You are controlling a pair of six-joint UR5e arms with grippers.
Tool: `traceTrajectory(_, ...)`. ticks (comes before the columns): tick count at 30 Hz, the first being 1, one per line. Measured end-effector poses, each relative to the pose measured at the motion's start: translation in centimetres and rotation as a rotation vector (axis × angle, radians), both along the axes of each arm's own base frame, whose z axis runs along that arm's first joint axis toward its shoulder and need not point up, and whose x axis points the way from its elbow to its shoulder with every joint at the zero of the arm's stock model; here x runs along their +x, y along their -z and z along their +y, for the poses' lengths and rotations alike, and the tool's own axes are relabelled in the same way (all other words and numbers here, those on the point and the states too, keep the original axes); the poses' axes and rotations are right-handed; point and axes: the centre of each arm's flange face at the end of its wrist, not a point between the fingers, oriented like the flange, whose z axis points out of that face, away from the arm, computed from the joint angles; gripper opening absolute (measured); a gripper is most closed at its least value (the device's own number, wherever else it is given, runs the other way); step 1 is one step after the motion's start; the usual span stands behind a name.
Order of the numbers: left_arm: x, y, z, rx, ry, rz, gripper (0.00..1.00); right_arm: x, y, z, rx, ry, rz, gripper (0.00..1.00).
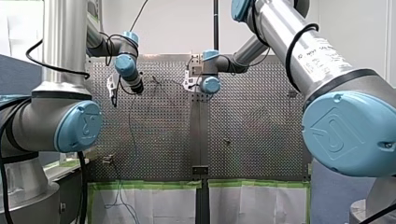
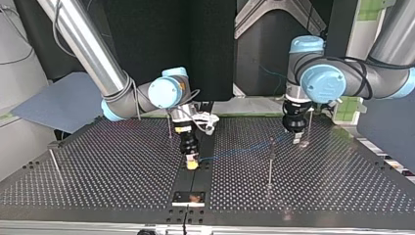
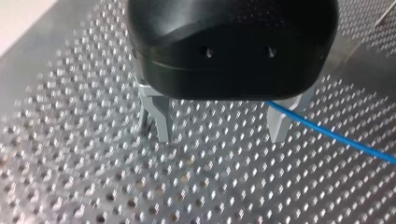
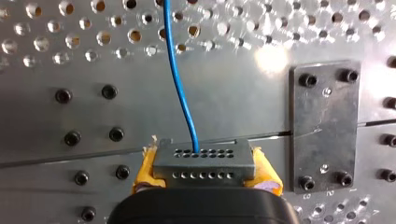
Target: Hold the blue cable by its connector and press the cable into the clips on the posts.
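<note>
My right gripper (image 4: 205, 173) is shut with its yellow pads on the grey connector (image 4: 203, 161), low over the table's middle seam. From the connector the blue cable (image 4: 179, 79) leads away over the perforated table. In the top view my right gripper (image 2: 191, 161) is at the centre, and the cable (image 2: 240, 149) runs to my left gripper (image 2: 294, 134) at the view's right. My left gripper (image 3: 219, 135) stands open just above the table. The cable (image 3: 327, 135) passes one of its metal fingers (image 3: 279, 122); its stretch under the gripper body is hidden.
Thin upright posts stand on the table: one (image 2: 270, 161) near the cable's middle, one (image 2: 309, 125) beside my left gripper, another (image 2: 54, 164) at the top view's left. A black bolted plate (image 4: 324, 126) lies beside the connector. Green-taped sheets (image 1: 154, 196) hang off the front view's near edge.
</note>
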Motion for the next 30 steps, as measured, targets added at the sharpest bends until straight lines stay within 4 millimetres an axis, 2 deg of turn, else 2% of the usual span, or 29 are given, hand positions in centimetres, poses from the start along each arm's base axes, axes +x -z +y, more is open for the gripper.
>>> traceTrajectory(9, -2.8, -2.3, -1.2, -0.016, 0.041, -0.043, 1.00, 0.5, 0.1, 0.7, 0.008, -0.010, 0.005, 0.00)
traceTrajectory(21, -4.3, -4.0, -2.9, -0.021, 0.103, -0.081, 1.00, 1.0, 0.1, 1.4, 0.011, -0.018, 0.003, 0.00)
traceTrajectory(30, -4.7, -4.3, -4.0, -0.014, 0.136, -0.104, 1.00, 1.5, 0.2, 2.2, 0.020, -0.027, 0.008, 0.00)
